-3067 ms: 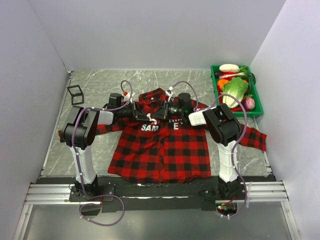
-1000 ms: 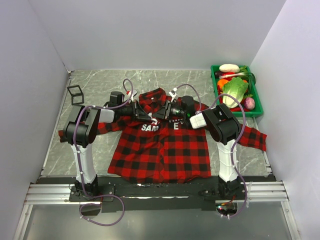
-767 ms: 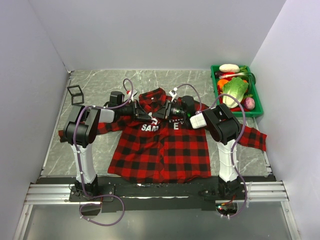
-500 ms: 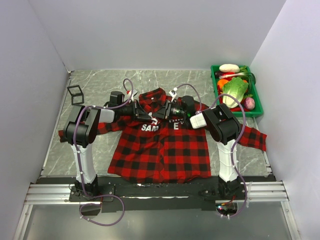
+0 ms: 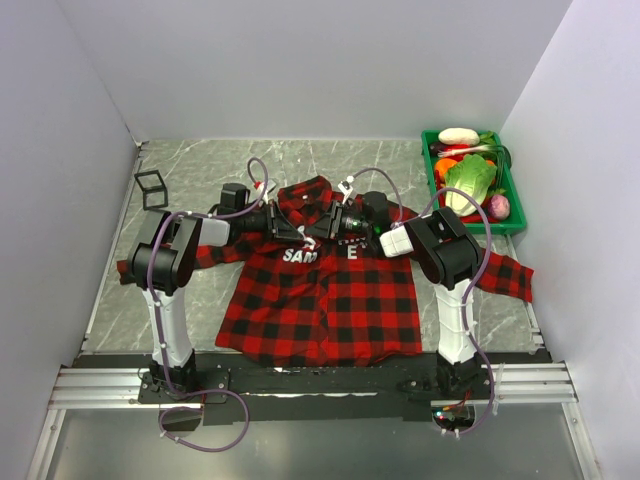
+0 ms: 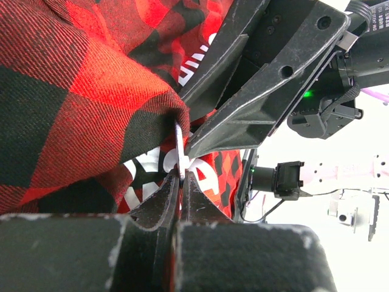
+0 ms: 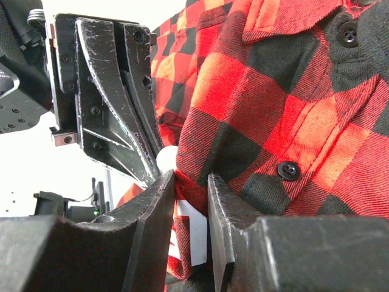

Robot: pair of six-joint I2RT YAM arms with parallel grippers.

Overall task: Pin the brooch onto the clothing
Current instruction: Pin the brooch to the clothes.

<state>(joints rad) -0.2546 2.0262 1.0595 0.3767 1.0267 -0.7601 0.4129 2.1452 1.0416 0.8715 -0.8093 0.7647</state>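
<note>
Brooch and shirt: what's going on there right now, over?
Left gripper shut on brooch, at the fold's edge. Right gripper pinching a fold of shirt. Wire cube and vegetable tray off to the sides.

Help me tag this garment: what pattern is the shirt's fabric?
Red-and-black plaid; the shirt shows it best in the right wrist view.

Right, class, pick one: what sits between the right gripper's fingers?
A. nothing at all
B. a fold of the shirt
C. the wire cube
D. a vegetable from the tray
B: the right wrist view shows a fold of the shirt pinched between the fingers of the right gripper.
</note>
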